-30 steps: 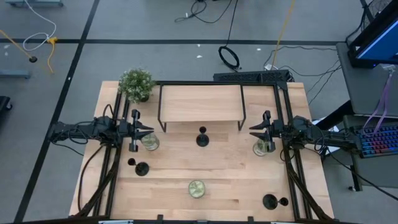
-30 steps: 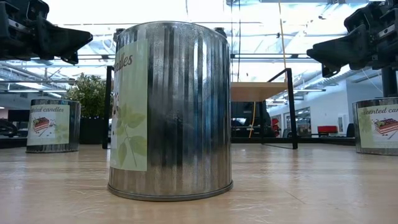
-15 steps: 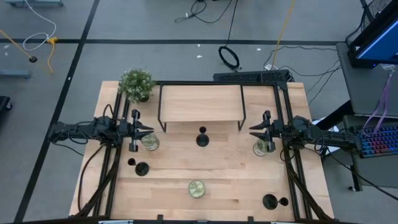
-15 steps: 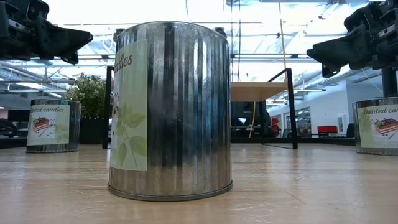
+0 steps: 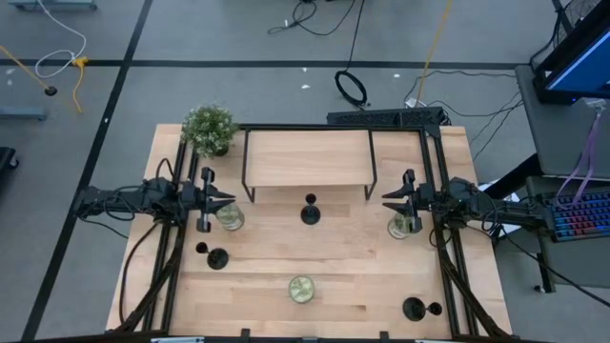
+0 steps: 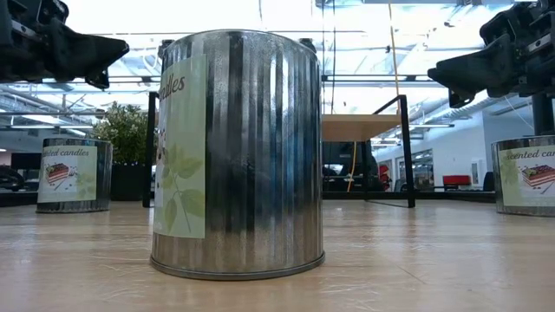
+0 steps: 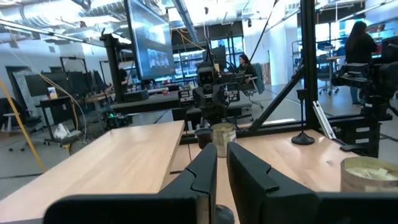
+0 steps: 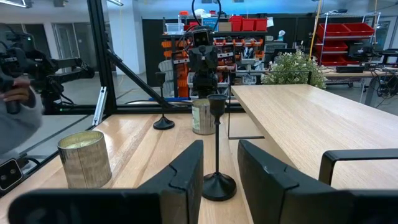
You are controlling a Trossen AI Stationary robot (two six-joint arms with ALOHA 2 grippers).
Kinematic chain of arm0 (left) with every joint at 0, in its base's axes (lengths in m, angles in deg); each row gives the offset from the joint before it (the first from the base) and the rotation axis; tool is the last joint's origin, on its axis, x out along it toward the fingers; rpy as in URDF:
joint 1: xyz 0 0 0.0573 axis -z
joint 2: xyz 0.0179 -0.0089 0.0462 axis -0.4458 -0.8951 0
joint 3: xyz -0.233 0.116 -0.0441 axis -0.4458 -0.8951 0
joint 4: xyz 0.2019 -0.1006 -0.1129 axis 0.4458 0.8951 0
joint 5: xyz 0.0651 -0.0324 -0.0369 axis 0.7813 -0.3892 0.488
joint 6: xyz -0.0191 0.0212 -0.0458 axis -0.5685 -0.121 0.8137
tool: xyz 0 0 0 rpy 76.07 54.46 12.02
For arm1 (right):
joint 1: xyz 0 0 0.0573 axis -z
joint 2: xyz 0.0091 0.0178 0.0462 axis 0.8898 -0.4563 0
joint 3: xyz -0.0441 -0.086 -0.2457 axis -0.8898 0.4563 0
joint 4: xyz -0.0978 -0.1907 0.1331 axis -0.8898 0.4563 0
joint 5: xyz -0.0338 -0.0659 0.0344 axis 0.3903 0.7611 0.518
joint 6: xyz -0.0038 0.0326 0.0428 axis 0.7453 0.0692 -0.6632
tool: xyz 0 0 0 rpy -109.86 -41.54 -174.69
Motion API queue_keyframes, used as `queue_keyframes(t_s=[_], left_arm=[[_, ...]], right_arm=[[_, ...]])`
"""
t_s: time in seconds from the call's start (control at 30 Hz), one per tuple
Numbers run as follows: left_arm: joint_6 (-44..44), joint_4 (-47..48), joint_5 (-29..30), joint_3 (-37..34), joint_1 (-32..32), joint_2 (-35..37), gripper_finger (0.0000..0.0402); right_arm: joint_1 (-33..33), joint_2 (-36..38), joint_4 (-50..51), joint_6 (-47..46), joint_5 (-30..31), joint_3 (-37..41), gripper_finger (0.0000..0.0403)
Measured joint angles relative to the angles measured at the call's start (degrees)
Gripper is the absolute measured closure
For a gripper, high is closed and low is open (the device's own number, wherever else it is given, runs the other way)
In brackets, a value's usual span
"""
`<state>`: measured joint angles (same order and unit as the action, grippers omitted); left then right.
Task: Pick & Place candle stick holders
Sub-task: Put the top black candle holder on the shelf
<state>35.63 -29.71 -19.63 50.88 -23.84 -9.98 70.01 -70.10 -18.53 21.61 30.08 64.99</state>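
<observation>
Three small matte-black candle stick holders on the light wooden table point(image 5: 353, 262), each a round disc base with a thin upright stem and a small cup on top: one holder in the middle point(image 5: 310, 211) just in front of the raised wooden shelf on black legs point(image 5: 308, 158), one holder at the left point(image 5: 215, 257) near the front of the left arm's side, one holder at the right front corner point(image 5: 415, 308). Three ribbed silver candle tins with paper labels: one tin below the left gripper point(image 5: 229, 217), one tin below the right gripper point(image 5: 400, 227), one tin at the front centre point(image 5: 301, 289), looming large in the low view. One small green potted plant point(image 5: 209, 127) at the rear left corner. Left gripper point(image 5: 227, 201) held above the table at the left, facing inward, fingers point(image 7: 202, 174) parted by only a narrow slit, gripping nothing. Right gripper point(image 5: 389, 201) opposite at the right, fingers point(image 8: 186, 171) spread somewhat wider, also empty; in the right wrist view, the middle holder standing upright just ahead of the gap, untouched. A person's blurred grey sleeve point(image 8: 18, 124) at the edge of the right wrist view.
</observation>
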Motion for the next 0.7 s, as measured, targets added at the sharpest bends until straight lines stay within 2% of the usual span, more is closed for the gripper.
queue_keyframes(t_s=[0.13,0.5,0.7], left_arm=[[4.74,0.27,-0.05,0.0,0.0,0.0,0.0357],[3.58,2.99,-1.69,0.0,0.01,0.0,0.0356],[2.11,2.14,-0.73,0.0,0.02,0.0,0.0314]], right_arm=[[0.0,0.0,0.0,0.0,0.0,0.01,0.0312],[0.0,0.0,-0.01,-0.02,0.0,0.01,0.0312],[0.0,0.0,-3.72,0.31,0.04,0.0,0.0312]])
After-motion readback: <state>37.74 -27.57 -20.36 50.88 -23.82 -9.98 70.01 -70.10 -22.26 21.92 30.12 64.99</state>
